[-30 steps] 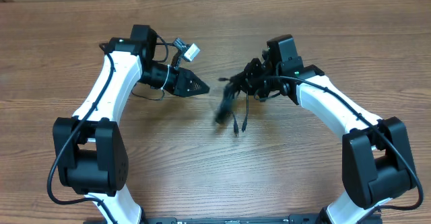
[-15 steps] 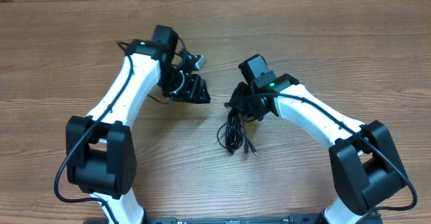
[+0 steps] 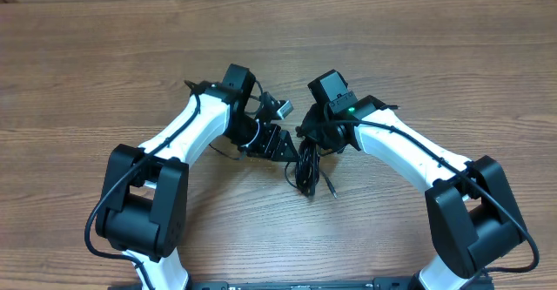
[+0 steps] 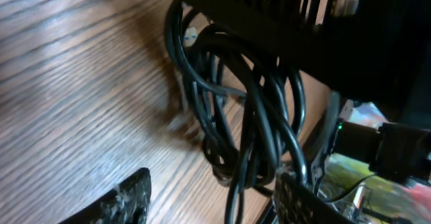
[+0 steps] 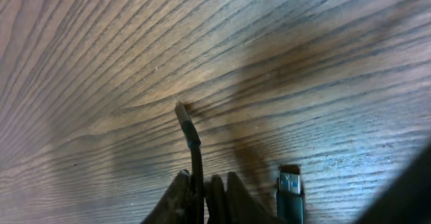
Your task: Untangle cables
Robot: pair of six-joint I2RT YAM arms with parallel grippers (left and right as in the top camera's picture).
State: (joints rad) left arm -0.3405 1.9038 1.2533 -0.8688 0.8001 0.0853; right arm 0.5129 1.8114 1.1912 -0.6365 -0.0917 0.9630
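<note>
Overhead view: both arms meet near the middle of the wooden table (image 3: 435, 55), with the cables (image 3: 306, 172) between them, just below the two wrists.
Cables: a small black bunch of loops lying on the wood, with two loose ends trailing toward the near edge.
Left gripper (image 3: 283, 144): released, its fingers apart and just beside the bunch on its left.
Left wrist view: the left gripper (image 4: 215, 204) shows its two fingertips (image 4: 128, 200) spread wide. The cables (image 4: 252, 116) hang as tangled loops ahead of the gap, under the dark body of the other arm.
Right gripper (image 3: 310, 140): at the top of the bunch, starting to open, with a cord between its fingers.
Right wrist view: the right gripper (image 5: 202, 194) has its fingers almost together, with one thin cord of the cables (image 5: 194, 143) rising from between them. A plug end (image 5: 289, 187) lies just to the side.
Change, left arm: a second ago it was well to the left with its fingers pressed together. It has since swung in to the bunch and opened.
Change, right arm: it has shifted slightly toward the centre.
Change, cables: the bunch was a blurred, swinging shape a second ago. Now it rests sharp and settled.
</note>
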